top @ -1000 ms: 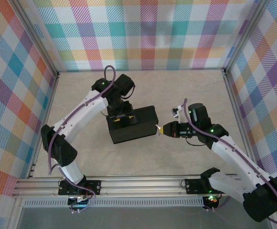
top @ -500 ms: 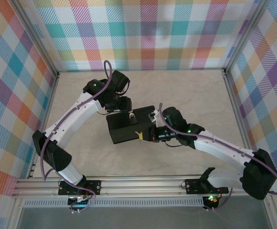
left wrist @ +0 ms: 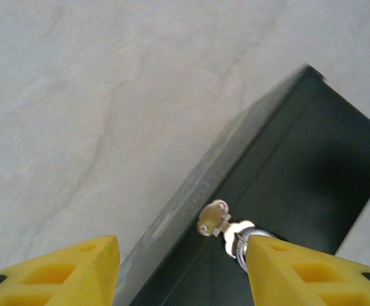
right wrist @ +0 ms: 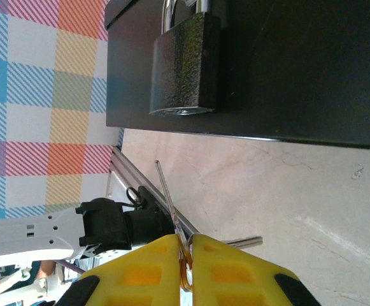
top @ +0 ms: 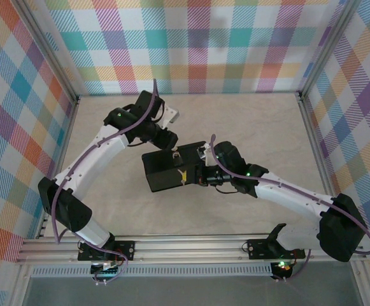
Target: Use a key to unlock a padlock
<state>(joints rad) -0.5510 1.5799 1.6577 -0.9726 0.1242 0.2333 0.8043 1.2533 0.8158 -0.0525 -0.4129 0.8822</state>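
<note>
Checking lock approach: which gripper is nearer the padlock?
Left. The left gripper has a finger right beside the padlock shackle; the right gripper, pinching the key, sits a gap back from its keyhole end.

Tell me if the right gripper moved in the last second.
Yes: the right gripper went left, from right of the black box to over it.

black box (top: 160, 178) on tabletop (top: 261, 127); left gripper (top: 170, 146) at its far edge, right gripper (top: 183, 176) over its right half.
</note>
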